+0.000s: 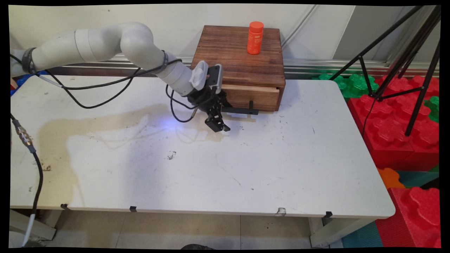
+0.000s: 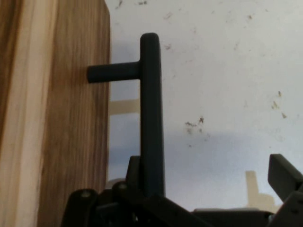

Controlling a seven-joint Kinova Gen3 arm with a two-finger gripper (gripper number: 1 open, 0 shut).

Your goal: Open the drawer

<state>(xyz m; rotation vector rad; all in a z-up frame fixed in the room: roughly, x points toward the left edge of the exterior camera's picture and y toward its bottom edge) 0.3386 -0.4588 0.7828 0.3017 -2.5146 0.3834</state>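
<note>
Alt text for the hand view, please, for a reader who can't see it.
A black bar handle on a wooden drawer front runs up the picture from between the parts of the hand at the bottom edge. Beyond it lies the white table, scuffed with dark specks.

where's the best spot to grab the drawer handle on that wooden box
Grip the black handle's long bar, coming from the table side in front of the drawer. The bar stands off the drawer front on a short post, leaving a gap behind it for one finger. The gripper sits at the bar's left end.
</note>
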